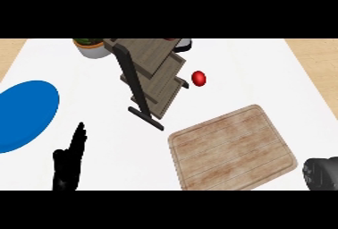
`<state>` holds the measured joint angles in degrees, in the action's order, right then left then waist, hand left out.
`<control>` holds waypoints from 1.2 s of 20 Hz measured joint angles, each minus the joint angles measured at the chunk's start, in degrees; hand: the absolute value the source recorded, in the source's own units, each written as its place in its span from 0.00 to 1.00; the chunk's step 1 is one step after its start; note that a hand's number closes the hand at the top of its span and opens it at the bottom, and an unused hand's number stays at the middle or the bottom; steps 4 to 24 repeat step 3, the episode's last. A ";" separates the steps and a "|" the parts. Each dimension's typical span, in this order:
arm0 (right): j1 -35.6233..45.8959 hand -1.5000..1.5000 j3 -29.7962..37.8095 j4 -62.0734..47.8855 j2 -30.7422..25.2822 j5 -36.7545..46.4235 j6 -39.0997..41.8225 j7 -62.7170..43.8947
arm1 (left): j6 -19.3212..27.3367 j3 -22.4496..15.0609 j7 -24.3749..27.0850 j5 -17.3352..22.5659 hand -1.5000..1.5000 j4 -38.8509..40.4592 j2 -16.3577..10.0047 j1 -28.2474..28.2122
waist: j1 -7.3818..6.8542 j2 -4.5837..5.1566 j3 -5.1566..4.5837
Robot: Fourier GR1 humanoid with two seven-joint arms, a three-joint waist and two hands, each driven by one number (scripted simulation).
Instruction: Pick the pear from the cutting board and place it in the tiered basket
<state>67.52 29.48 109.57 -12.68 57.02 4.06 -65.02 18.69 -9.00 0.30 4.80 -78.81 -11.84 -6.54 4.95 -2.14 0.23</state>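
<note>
The wooden cutting board [231, 150] lies at the lower right of the white counter, and its top is bare. No pear shows anywhere in the head view. The tiered basket [153, 67], made of grey-brown wooden shelves on a dark stand, stands at the top centre and leans in the view. My left hand [69, 163] rests open at the lower left, fingers pointing up, well left of the board. My right hand [321, 173] shows only partly at the lower right edge, just beyond the board's right corner. Whether it holds anything is hidden.
A small red round object [199, 78] lies on the counter just right of the basket. A blue plate [23, 114] sits at the left edge. A white pot with a plant [92, 47] stands behind the basket at the top left. A dark object [185, 44] peeks out behind the basket's top.
</note>
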 measured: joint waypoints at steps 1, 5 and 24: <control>-0.90 0.00 1.18 2.15 -0.55 -1.60 2.05 0.10 | -0.15 0.19 -0.09 0.16 0.50 -0.12 -0.20 -0.23 | 0.20 -0.08 0.00; -2.90 0.00 4.10 6.19 -1.27 -5.44 5.22 0.38 | 0.09 0.52 -0.22 0.39 0.50 -0.20 -0.05 -0.48 | 0.67 -0.21 0.02; -2.90 0.00 4.10 6.19 -1.27 -5.44 5.22 0.38 | 0.09 0.52 -0.22 0.39 0.50 -0.20 -0.05 -0.48 | 0.67 -0.21 0.02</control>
